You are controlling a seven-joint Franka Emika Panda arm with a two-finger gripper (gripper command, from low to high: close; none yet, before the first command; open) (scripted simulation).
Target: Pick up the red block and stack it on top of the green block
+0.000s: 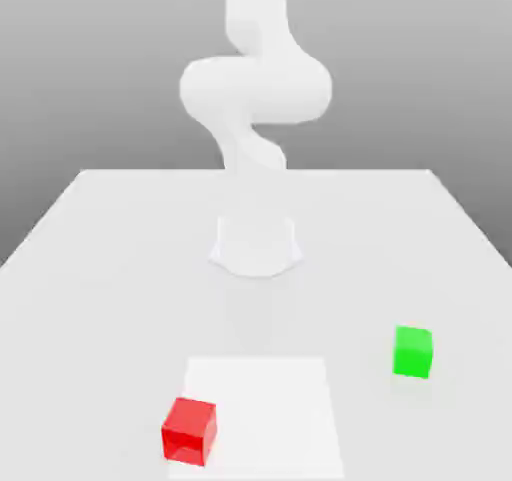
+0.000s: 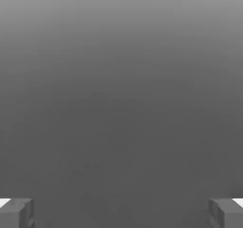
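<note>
The red block (image 1: pixel 189 430) rests on the white table near its front edge, at the left corner of a brighter white square patch (image 1: pixel 265 414). The green block (image 1: pixel 412 351) stands apart from it, farther back toward the exterior view's right. Neither cube touches anything else. The white arm (image 1: pixel 255 99) rises from its round base (image 1: pixel 256 246) at the table's middle and bends upward out of the picture. In the hand view my gripper (image 2: pixel 121 213) is open: two grey fingertips (image 2: pixel 16 213) stand far apart with nothing between them, against a plain grey backdrop.
The white table (image 1: pixel 100 269) stretches wide around the arm's base, with its back edge against a grey background. The brighter square patch lies at the front centre, between the two cubes.
</note>
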